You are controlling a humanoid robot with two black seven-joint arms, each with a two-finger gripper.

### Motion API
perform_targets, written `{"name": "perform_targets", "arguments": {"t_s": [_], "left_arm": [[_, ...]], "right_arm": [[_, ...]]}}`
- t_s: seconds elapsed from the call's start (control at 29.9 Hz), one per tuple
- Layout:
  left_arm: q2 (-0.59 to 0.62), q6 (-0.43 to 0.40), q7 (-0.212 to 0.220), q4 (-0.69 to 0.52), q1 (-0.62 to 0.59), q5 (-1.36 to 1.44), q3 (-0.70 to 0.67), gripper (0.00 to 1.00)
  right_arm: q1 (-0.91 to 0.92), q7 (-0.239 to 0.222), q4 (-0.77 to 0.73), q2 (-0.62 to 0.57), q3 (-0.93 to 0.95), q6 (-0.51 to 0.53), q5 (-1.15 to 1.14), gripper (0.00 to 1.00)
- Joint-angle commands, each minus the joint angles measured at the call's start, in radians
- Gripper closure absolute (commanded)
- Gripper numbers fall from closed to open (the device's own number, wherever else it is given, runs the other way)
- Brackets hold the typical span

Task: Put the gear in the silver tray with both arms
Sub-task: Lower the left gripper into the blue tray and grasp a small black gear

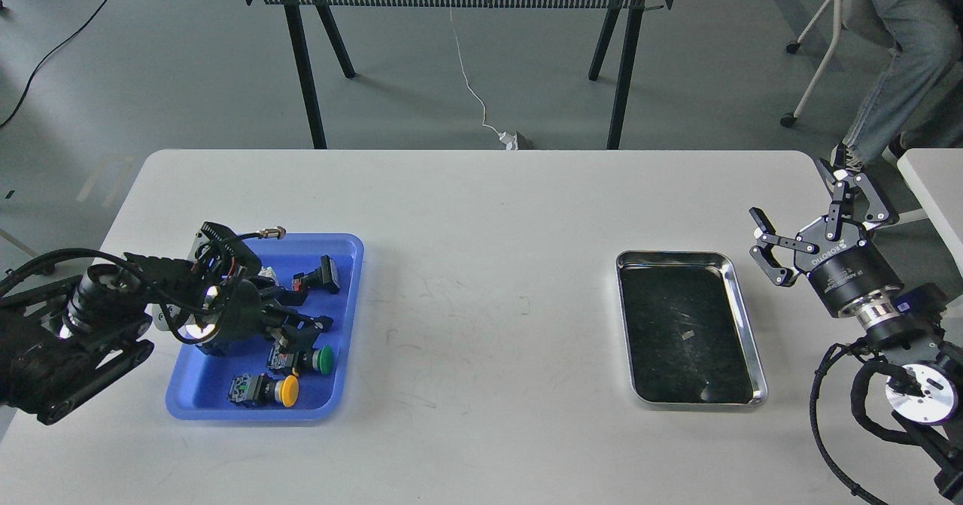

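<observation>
The white surface (481, 211) carries two trays well apart. At about 4 o'clock lies the silver tray (688, 328), and its dark scratched bottom is bare: no part has been placed in it, so the task looks barely begun. At about 8 o'clock sits the blue plastic tray (346, 253) with the parts: a green push-button switch (310, 360), a yellow push-button switch (272, 390) and a black component (323, 274).

The left gripper (290, 324) is low inside the blue tray among the parts; its fingers are dark and cluttered, so I cannot tell whether they hold anything. The right gripper (816, 211), at 3 o'clock just beside the silver tray, has its fingers spread wide and empty.

Left to do, by my judgement: pick, carry across, release.
</observation>
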Motion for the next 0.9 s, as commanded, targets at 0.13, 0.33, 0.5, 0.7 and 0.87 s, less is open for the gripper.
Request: {"name": "perform_targets", "arguments": {"t_s": [0.13, 0.33, 0.5, 0.7, 0.87], "left_arm": [[0.0, 0.001, 0.0, 0.0, -0.001, 0.0, 0.013, 0.37], [-0.002, 0.001, 0.0, 0.0, -0.001, 0.0, 0.013, 0.49], [-0.02, 0.001, 0.0, 0.014, -0.001, 0.0, 0.014, 0.5], [-0.023, 0.001, 0.0, 0.022, -0.006, 0.0, 0.014, 0.56], [-0.022, 0.001, 0.0, 0.022, -0.011, 0.0, 0.014, 0.78]], "right_arm": [[-0.001, 0.0, 0.0, -0.002, 0.0, 0.0, 0.0, 0.0], [-0.001, 0.0, 0.0, 0.0, 0.001, 0.0, 0.0, 0.0], [0.0, 0.0, -0.001, -0.002, 0.001, 0.0, 0.0, 0.0], [0.0, 0.0, -0.002, 0.0, 0.0, 0.0, 0.0, 0.0], [-0.001, 0.0, -0.002, 0.0, 0.0, 0.0, 0.0, 0.0]]}}
